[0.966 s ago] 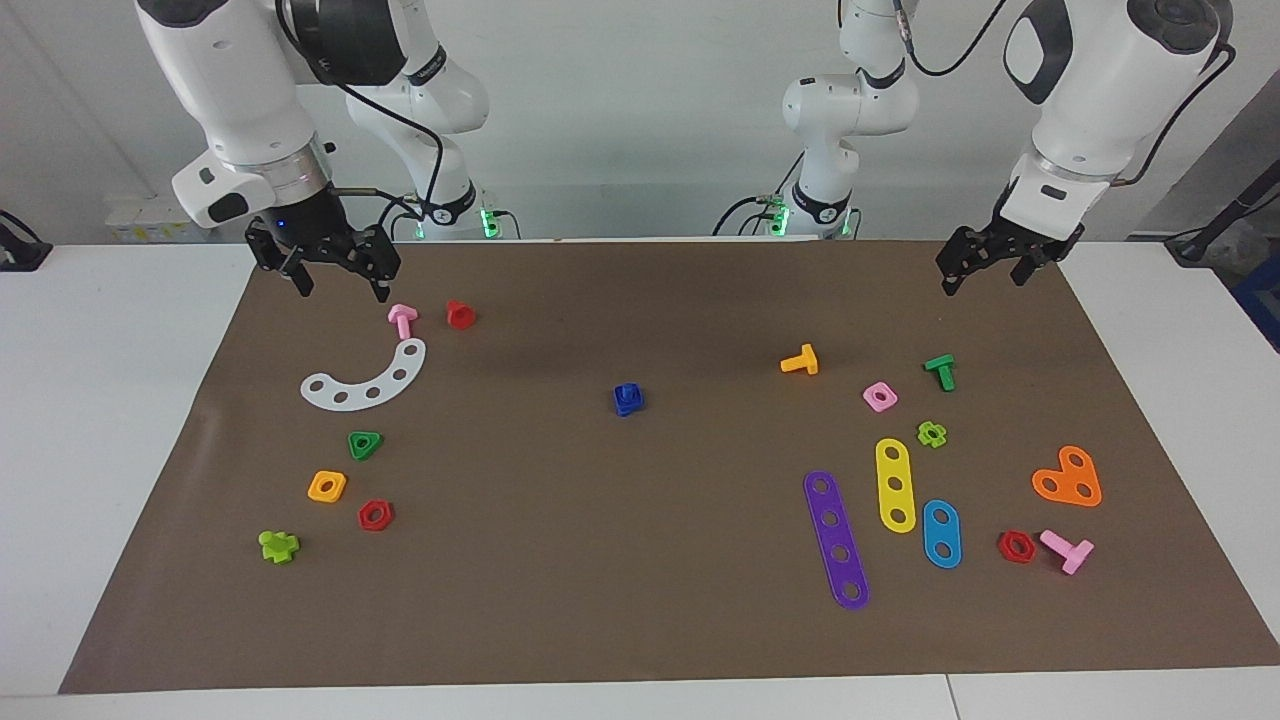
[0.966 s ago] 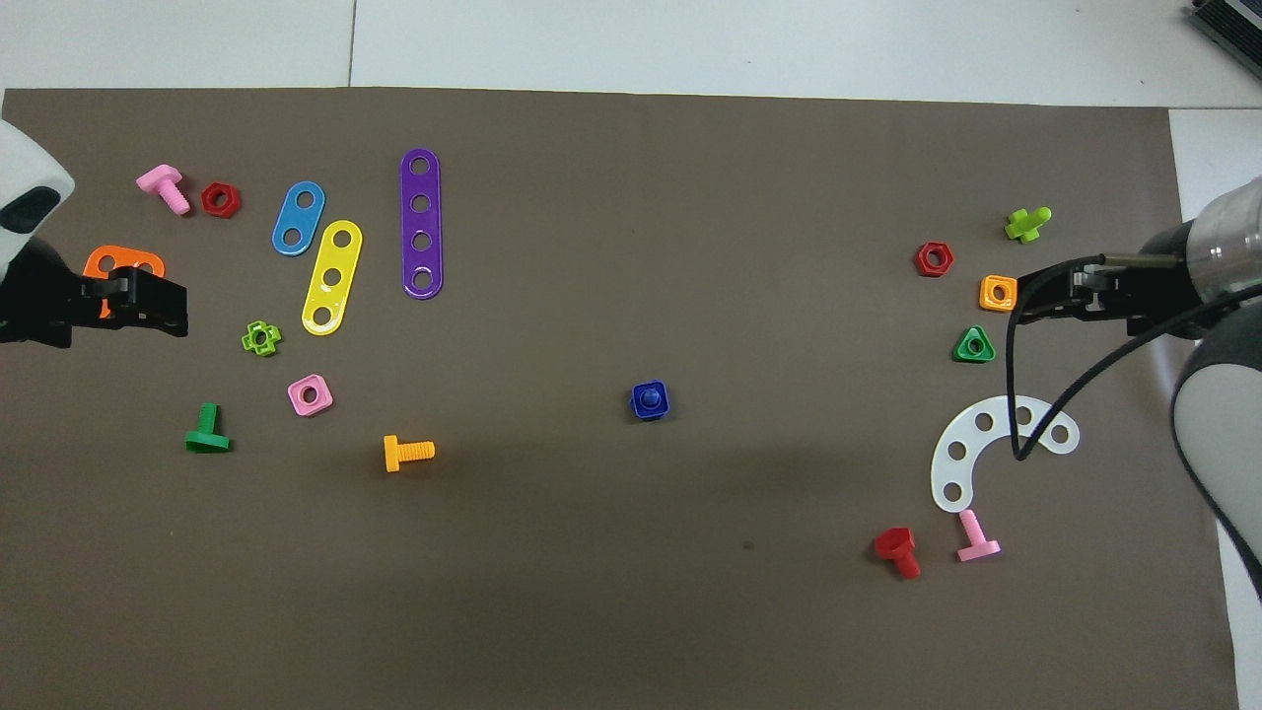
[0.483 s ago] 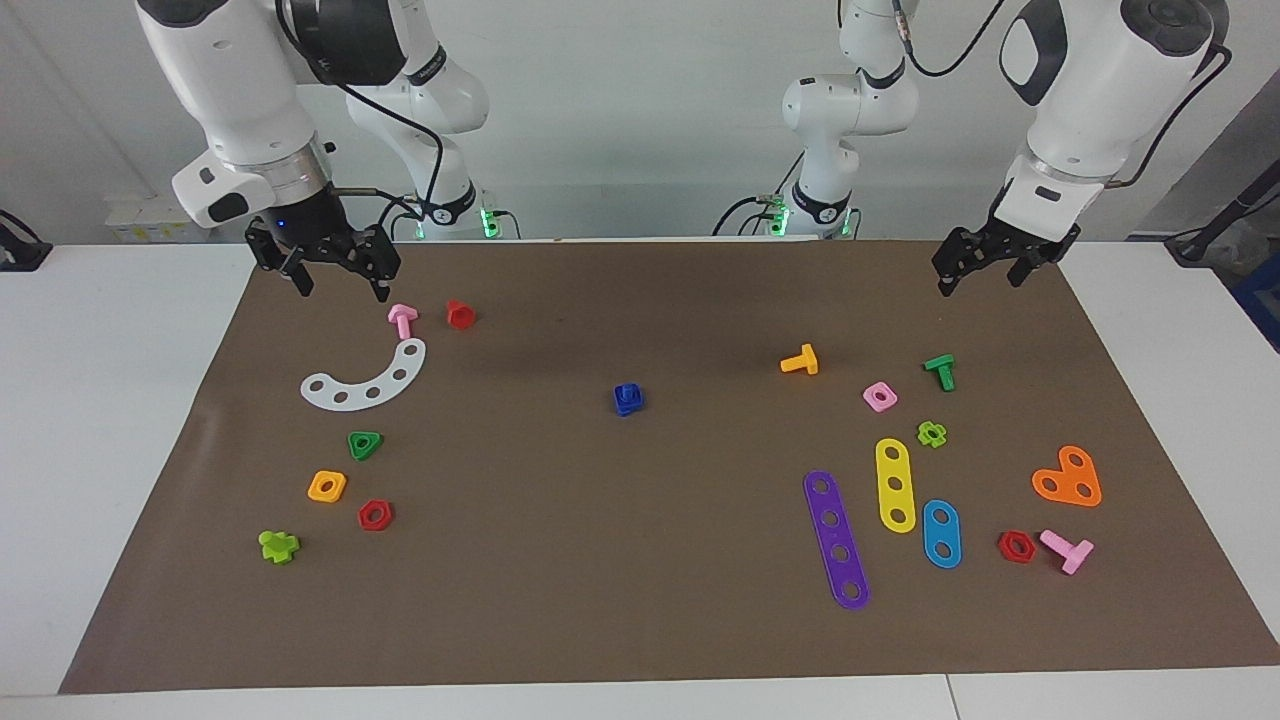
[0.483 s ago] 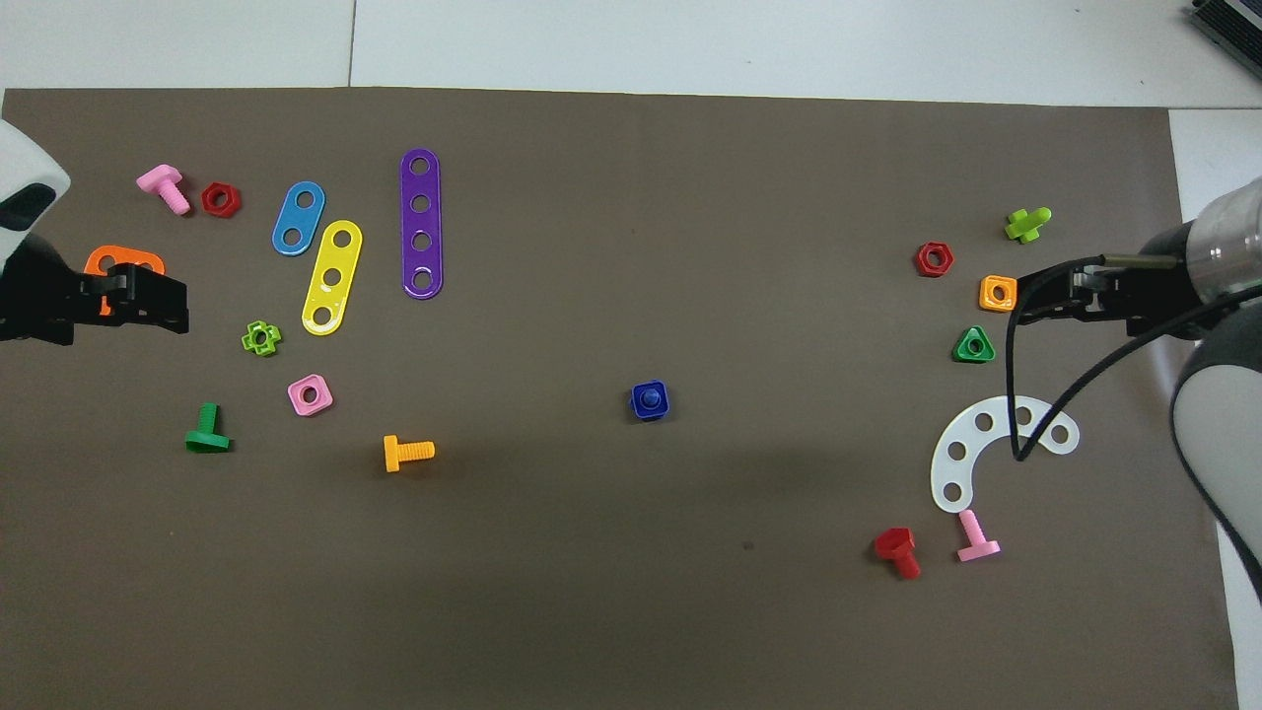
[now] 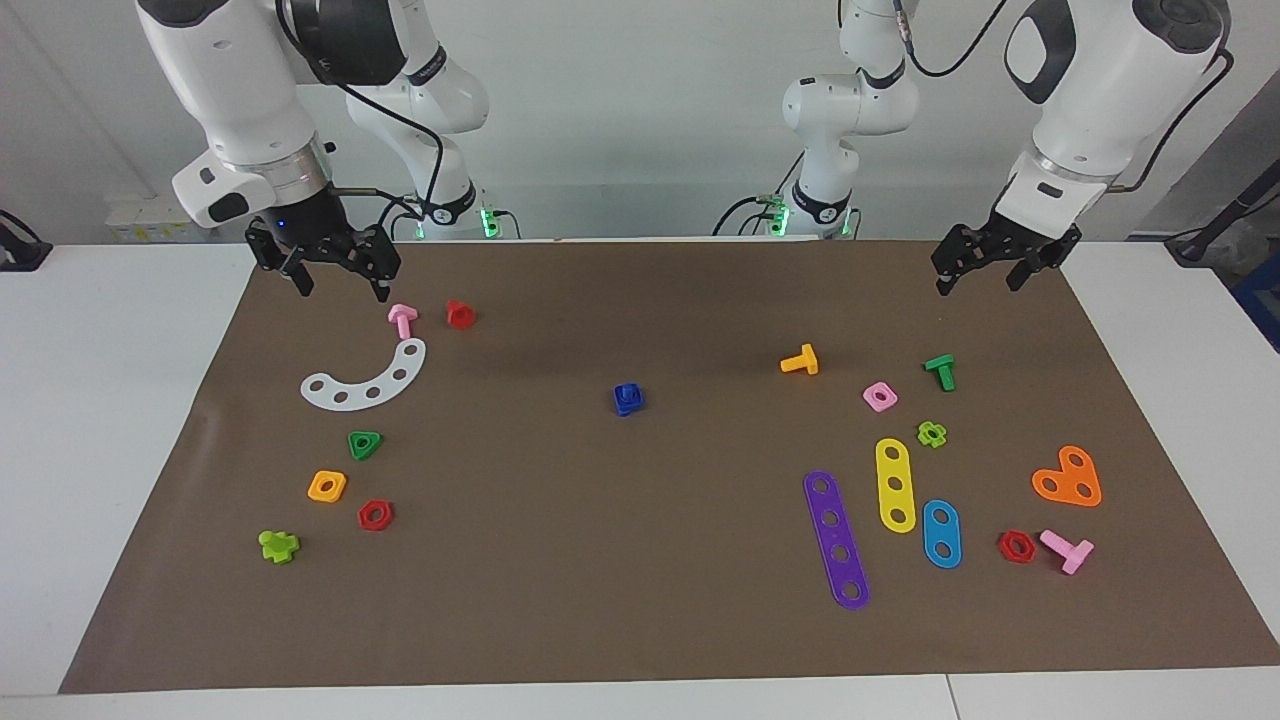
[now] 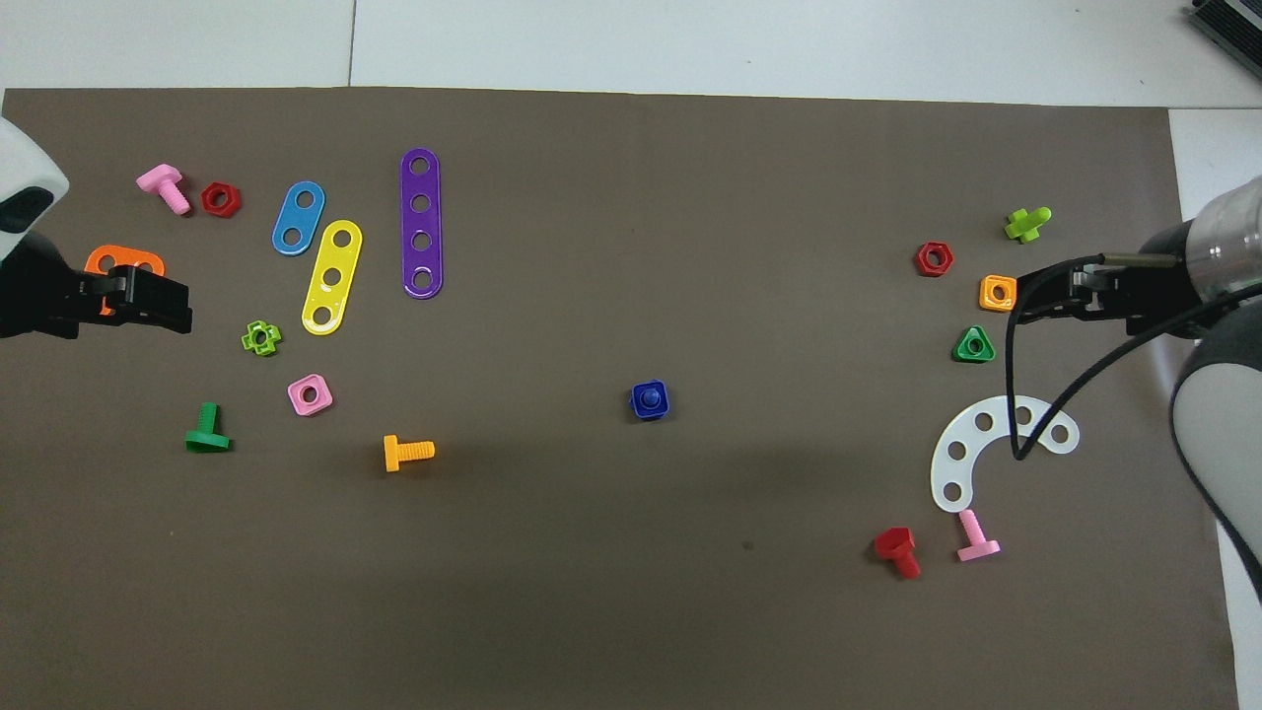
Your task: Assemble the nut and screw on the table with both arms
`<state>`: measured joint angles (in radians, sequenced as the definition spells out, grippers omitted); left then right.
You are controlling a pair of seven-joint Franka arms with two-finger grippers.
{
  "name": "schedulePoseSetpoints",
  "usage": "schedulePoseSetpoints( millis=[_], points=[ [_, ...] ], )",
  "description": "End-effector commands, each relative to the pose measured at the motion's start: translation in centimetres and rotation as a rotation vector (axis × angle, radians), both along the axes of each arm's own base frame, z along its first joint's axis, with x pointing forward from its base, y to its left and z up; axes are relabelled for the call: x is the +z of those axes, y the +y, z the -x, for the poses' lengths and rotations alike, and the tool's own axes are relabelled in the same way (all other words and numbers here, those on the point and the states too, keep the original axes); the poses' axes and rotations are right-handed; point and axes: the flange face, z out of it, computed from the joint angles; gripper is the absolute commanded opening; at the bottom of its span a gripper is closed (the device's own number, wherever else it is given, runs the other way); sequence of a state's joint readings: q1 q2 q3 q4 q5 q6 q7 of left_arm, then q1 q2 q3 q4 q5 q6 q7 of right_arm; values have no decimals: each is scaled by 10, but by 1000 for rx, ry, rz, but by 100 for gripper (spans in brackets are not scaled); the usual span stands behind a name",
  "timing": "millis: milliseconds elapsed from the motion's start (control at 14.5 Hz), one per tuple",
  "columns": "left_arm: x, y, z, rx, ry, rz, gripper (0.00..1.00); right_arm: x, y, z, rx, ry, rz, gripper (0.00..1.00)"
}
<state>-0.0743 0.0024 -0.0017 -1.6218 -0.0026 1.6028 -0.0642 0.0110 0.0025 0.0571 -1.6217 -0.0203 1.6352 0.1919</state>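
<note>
At the middle of the large brown rectangular mat (image 5: 640,600) lies the small dark blue square plastic nut (image 5: 628,400), and the small dark blue plastic toy bolt (image 6: 649,397) stands in its centre hole, stem tip pointing up as the overhead view shows; the two appear joined already, so the task looks close to finished. Taking that blue pair as the landmark, the right gripper (image 5: 340,285) hangs in the air toward the right arm's end of the table, over the mat's edge beside an orange plastic nut (image 5: 402,319), its fingers spread and holding nothing. The left gripper (image 5: 982,273) hangs toward the left arm's end, over the mat's edge, its fingers likewise apart and empty. Both stand well apart from the pair; the right gripper looks somewhat nearer, should any further tightening be needed, and the bolt's upright axis would suit a reach from above.
</note>
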Motion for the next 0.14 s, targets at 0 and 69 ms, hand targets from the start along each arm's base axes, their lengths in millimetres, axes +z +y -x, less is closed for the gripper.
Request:
schedulePoseSetpoints(
  millis=[0, 69],
  points=[
    [0, 0, -3, -8, -9, 32, 100, 1, -1, 6, -14, -8, -20, 100],
    [-1, 0, -3, -5, -6, 32, 100, 1, -1, 6, -14, -8, -20, 100]
  ],
)
